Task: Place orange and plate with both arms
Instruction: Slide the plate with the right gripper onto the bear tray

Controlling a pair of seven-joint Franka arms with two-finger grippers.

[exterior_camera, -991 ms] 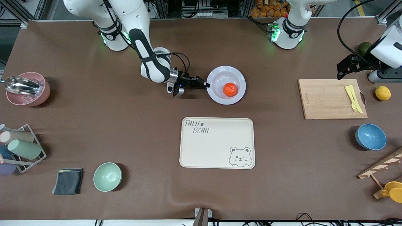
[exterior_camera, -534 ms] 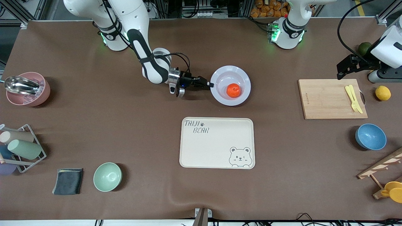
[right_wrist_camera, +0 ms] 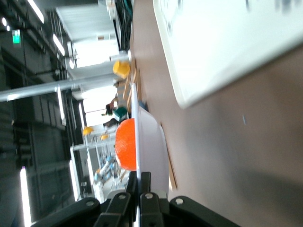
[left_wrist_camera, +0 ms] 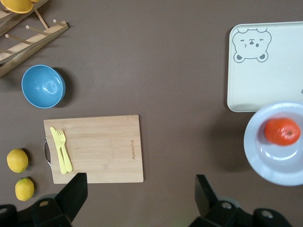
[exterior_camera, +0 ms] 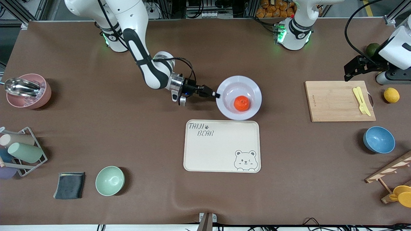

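Observation:
The pale lavender plate carries the orange in its centre. My right gripper is shut on the plate's rim at the side toward the right arm's end. It holds the plate level, with the plate's nearest edge reaching the cream bear tray. In the right wrist view the fingers pinch the thin rim of the plate, with the orange just past them. My left gripper waits open and empty over the table beside the cutting board; its wrist view shows the open gripper, the plate and the orange.
A wooden cutting board with a yellow fork lies toward the left arm's end, with a lemon, an avocado and a blue bowl around it. A green bowl and a pink bowl stand toward the right arm's end.
My right gripper has carried the plate with the orange nearer to the front camera and a little toward the left arm's end, up to the tray's edge. The left arm has not moved.

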